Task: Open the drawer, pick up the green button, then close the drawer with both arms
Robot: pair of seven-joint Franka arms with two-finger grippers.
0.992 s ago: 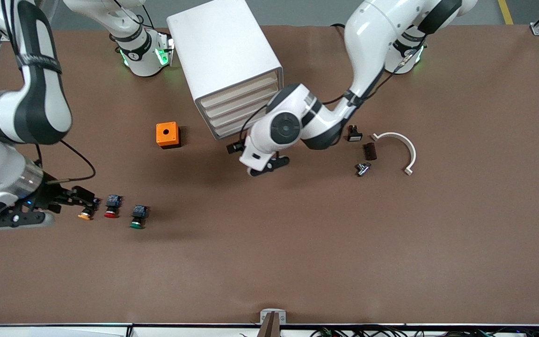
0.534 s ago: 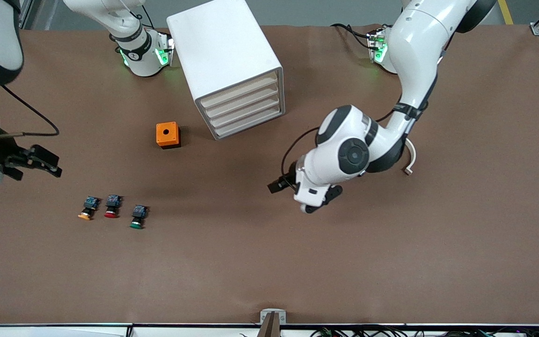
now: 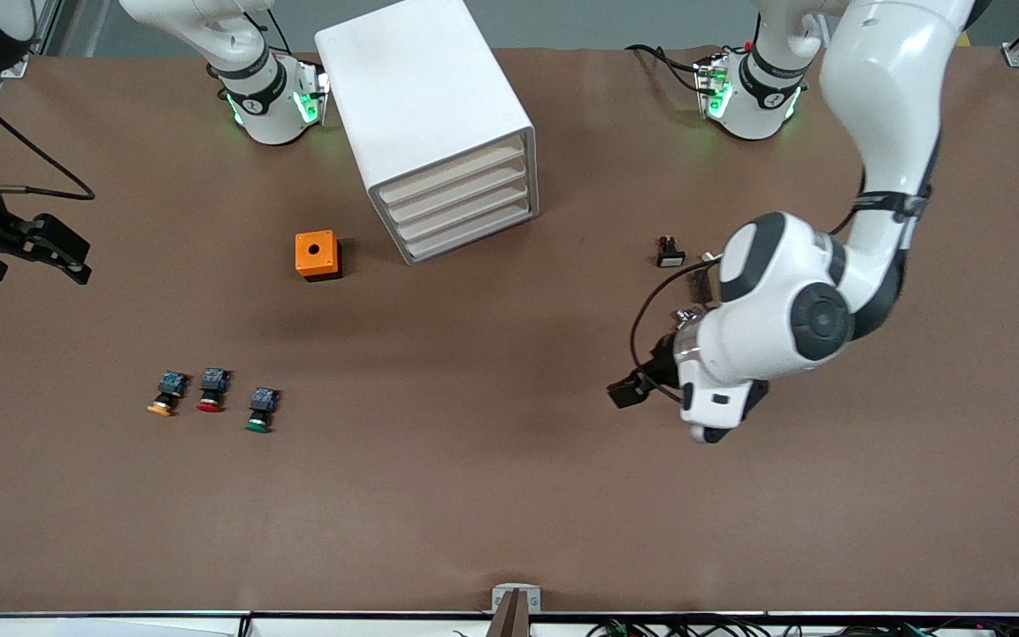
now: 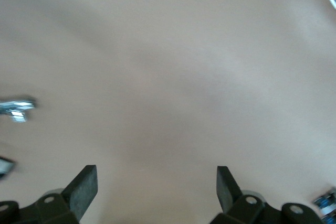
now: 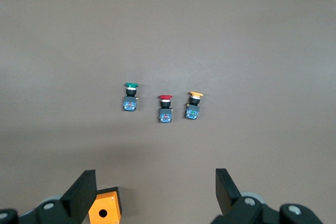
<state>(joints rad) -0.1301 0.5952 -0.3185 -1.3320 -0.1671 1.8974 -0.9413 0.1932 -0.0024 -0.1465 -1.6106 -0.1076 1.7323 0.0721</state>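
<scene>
All four fronts of the cabinet (image 3: 439,133) sit flush, the green button (image 3: 259,410) out on the table. My left gripper (image 4: 156,182) and right gripper (image 5: 152,190) hang spread and empty; I'd keep them high and clear.

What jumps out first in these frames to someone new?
The big white cabinet with four shut drawer fronts, between the two arm bases, draws the eye first. Next, the row of three buttons, yellow, red and green, lying nearer the front camera toward the right arm's end, with an orange box between them and the cabinet. Both grippers are empty: the left gripper over bare table, the right gripper high above the buttons.
</scene>
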